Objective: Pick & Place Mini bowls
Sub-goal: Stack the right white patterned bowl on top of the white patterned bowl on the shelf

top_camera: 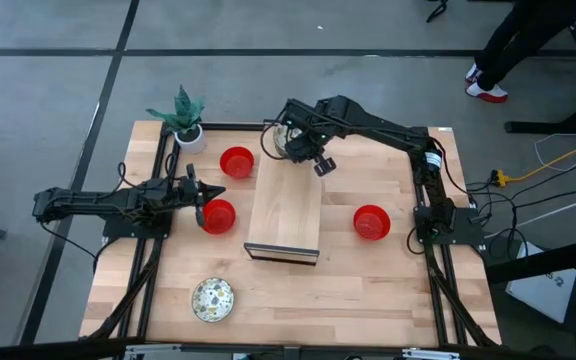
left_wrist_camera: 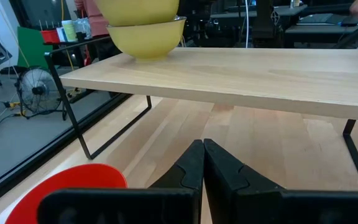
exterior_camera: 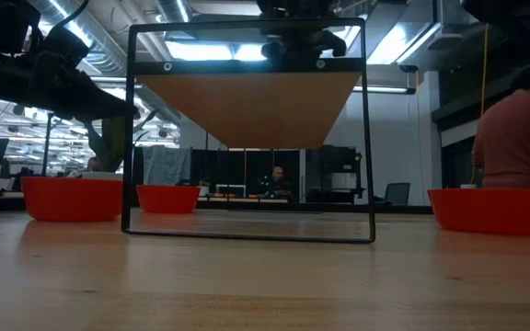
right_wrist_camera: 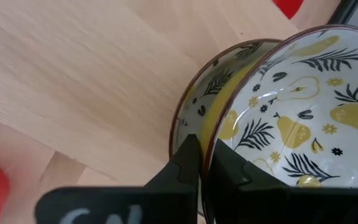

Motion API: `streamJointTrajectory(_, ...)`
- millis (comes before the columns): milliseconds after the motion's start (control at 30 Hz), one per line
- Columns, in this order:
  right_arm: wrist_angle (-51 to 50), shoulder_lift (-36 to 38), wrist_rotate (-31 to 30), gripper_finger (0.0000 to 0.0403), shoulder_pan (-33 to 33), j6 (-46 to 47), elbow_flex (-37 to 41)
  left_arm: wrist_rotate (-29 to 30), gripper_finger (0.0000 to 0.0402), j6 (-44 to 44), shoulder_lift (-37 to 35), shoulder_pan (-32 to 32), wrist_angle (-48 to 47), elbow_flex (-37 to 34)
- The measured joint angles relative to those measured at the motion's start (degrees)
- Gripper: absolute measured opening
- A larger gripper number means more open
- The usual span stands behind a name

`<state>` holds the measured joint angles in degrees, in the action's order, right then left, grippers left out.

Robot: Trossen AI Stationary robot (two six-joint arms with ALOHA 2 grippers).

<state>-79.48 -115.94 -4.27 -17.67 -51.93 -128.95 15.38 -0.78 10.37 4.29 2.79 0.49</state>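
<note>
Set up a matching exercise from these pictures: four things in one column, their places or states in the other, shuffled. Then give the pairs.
1. right gripper
2. left gripper
3. plant pot
4. lone patterned bowl

A. near edge of the table, left of the shelf
B. shut on a patterned bowl's rim at the shelf's far end
C. far left corner
D. shut, empty, above a red bowl

Pairs: 1-B, 2-D, 3-C, 4-A

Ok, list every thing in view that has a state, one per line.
Right claw: shut on the rim of a patterned bowl, held tilted above a second patterned bowl at the shelf's far end.
Left claw: shut, empty, beside a red bowl.
Red bowl near the plant: upright on the table.
Right-side red bowl: upright on the table.
Near patterned bowl: upright, alone.
Wooden shelf: standing on its wire legs.
</note>
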Motion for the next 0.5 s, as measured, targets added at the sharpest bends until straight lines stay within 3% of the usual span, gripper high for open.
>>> streamJointTrajectory(500, 1.3, 0.0, 1.4, 0.0014, 0.0, 0.8, 0.0, 0.0, 0.0004, 0.0, 0.0, 0.0, 0.0, 0.0)
